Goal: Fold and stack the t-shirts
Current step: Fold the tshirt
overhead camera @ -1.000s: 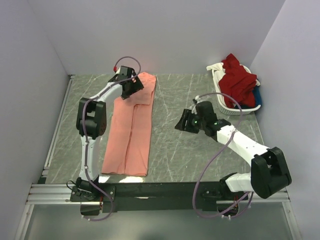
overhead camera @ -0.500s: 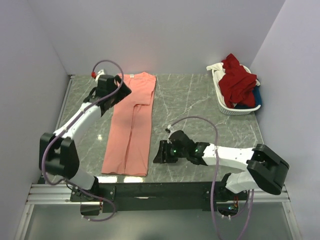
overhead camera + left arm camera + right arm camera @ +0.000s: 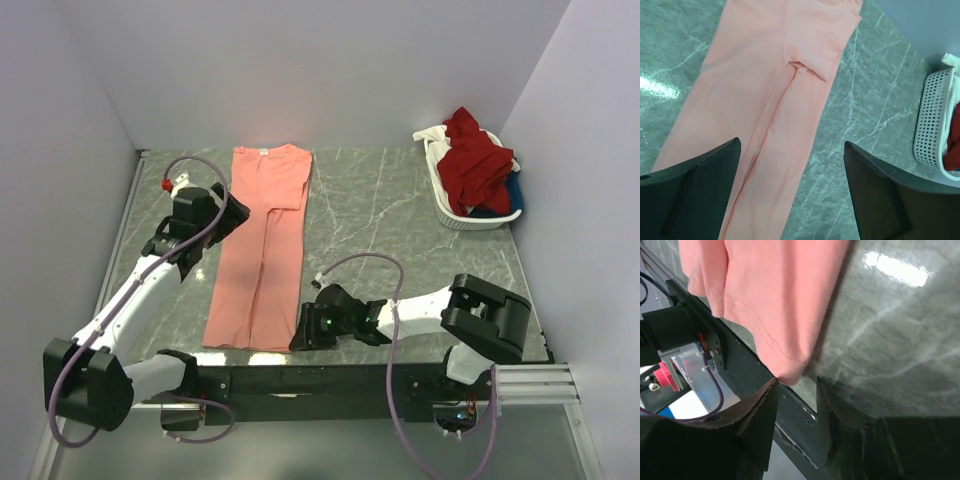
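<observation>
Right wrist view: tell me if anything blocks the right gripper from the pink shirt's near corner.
Nothing visible does. The right gripper has its jaws apart right at the hem corner of the salmon-pink t-shirt, which lies at the near edge of the table.

The salmon-pink cloth t-shirt (image 3: 262, 250) lies flat on the grey marbled worktop (image 3: 400, 230), well to the left of the white slatted plastic basket (image 3: 452, 215). It is folded lengthwise into a long narrow strip, the folded-in sides meeting down its middle. Its neck end, bearing a small white label, lies level with the basket. A crumpled dark red t-shirt (image 3: 478, 160) heaps out of the basket, a white t-shirt (image 3: 432, 134) drapes its far-left rim, and a blue t-shirt (image 3: 510, 190) shows at its right side.
</observation>
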